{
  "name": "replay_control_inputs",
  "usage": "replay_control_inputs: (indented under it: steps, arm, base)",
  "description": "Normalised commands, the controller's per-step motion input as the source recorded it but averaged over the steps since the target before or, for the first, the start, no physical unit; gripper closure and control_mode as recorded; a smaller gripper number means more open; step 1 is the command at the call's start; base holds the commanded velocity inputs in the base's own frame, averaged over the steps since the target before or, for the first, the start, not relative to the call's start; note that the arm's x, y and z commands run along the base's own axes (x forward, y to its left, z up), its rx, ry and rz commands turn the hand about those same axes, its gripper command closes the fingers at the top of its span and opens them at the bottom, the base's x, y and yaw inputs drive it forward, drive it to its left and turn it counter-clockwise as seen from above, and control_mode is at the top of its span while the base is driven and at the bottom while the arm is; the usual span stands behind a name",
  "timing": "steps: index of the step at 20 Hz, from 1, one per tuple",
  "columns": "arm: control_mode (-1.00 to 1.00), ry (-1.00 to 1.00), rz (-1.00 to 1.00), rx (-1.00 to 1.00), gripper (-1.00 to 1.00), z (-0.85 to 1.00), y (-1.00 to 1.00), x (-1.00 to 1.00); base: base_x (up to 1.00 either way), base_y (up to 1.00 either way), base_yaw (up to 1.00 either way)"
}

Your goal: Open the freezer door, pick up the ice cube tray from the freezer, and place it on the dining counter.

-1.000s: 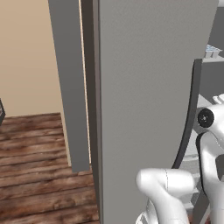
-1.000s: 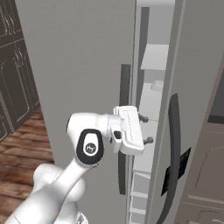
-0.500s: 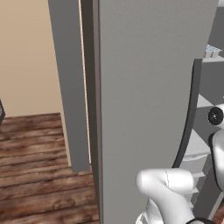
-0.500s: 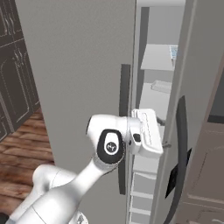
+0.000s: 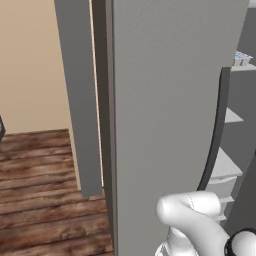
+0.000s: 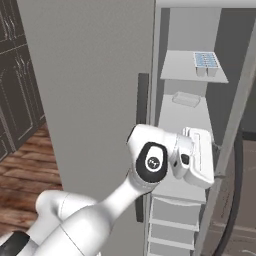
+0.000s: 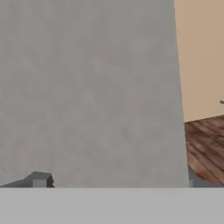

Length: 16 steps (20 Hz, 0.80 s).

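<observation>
Gripper (image 6: 216, 160) jaws wide apart, empty, beside freezer door (image 6: 235, 125) edge; ice cube tray (image 6: 206, 60) on top shelf.

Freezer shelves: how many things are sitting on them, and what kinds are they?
ice cube tray: 1
shallow grey box: 1
Total: 2

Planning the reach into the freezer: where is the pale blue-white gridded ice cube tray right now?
In the right base view, the pale blue-white gridded ice cube tray sits at the right end of the freezer's top light grey shelf, above the shelf holding a clear shallow container.
</observation>
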Motion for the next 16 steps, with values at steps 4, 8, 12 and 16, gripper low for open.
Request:
replay_control_inputs:
  steps: [4, 8, 12, 16]
  arm:
    - [-1.0, -0.01, 0.0, 0.0, -1.0, -0.12, -0.72, 0.03]
    - [-1.0, -0.03, 0.0, 0.0, -1.0, -0.09, -0.65, 0.01]
    - [-1.0, -0.06, 0.0, 0.0, -1.0, -0.06, -0.55, 0.0]
    - [-1.0, -0.02, 0.0, 0.0, -1.0, 0.0, -0.32, -0.08]
  base:
    - [0.0, 0.0, 0.0]
    - [0.0, 0.0, 0.0]
    - [0.0, 0.0, 0.0]
    - [0.0, 0.0, 0.0]
